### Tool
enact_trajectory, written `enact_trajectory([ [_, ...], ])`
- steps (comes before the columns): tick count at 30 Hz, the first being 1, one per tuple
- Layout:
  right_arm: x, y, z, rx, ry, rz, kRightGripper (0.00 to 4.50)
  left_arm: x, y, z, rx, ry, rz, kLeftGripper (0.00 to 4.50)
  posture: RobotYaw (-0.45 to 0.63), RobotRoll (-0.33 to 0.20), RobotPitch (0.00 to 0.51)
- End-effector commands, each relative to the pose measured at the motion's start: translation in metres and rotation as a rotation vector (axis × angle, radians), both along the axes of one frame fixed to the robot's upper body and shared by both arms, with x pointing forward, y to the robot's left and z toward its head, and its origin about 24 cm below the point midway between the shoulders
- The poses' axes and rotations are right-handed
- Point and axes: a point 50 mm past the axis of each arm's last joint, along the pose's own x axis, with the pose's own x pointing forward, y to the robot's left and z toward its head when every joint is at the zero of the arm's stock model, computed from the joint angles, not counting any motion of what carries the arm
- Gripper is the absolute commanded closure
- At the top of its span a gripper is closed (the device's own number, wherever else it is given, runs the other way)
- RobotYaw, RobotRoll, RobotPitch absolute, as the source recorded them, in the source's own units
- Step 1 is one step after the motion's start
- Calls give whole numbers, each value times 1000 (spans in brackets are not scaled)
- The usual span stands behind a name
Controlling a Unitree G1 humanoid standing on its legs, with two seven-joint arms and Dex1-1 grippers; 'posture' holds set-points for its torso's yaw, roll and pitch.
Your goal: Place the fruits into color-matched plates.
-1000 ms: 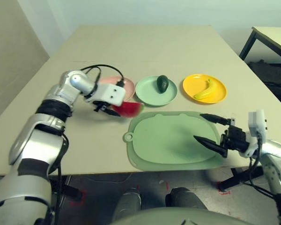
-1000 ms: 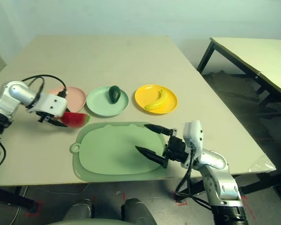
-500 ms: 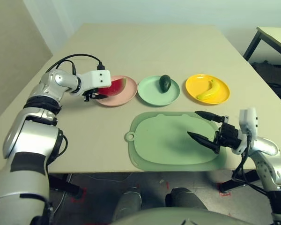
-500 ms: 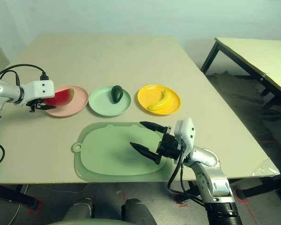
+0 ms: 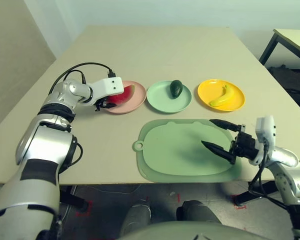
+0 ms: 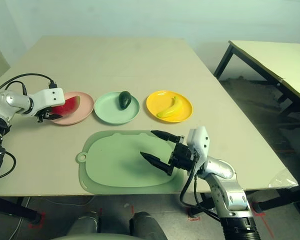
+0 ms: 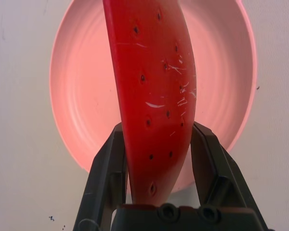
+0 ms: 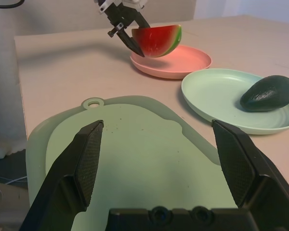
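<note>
My left gripper (image 7: pixel 156 134) is shut on the red watermelon wedge (image 5: pixel 124 93), with one black finger on each flat side. It holds the wedge just above the near-left part of the pale pink plate (image 5: pixel 133 102). The dark green avocado (image 5: pixel 176 88) lies in the mint green plate (image 5: pixel 160 98). On the yellow plate (image 5: pixel 207 93) rests the curved banana (image 5: pixel 221 95). My right gripper (image 5: pixel 208 132) hovers open over the right end of the green cutting mat (image 5: pixel 175 150), with nothing between its fingers.
The three plates stand in a row just behind the cutting mat, which has a tab hole (image 5: pixel 137 146) at its left. A black cable (image 5: pixel 85 66) loops from my left wrist. A second table (image 6: pixel 270 55) stands to the right.
My left gripper has carried the watermelon wedge from in front of the pink plate, near the mat's corner, back to a spot over that plate. The right gripper has barely moved.
</note>
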Motion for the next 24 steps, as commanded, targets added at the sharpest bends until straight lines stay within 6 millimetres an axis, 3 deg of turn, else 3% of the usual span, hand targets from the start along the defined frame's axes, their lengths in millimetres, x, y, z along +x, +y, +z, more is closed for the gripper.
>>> enact_trajectory([
  [1, -2, -1, 0, -20, -3, 2, 0, 0, -1, -4, 1, 12, 4, 2592, -66, 0, 34],
  [24, -8, 5, 1, -21, 30, 20, 0, -3, -4, -16, -13, 36, -5, 2592, -59, 0, 75],
])
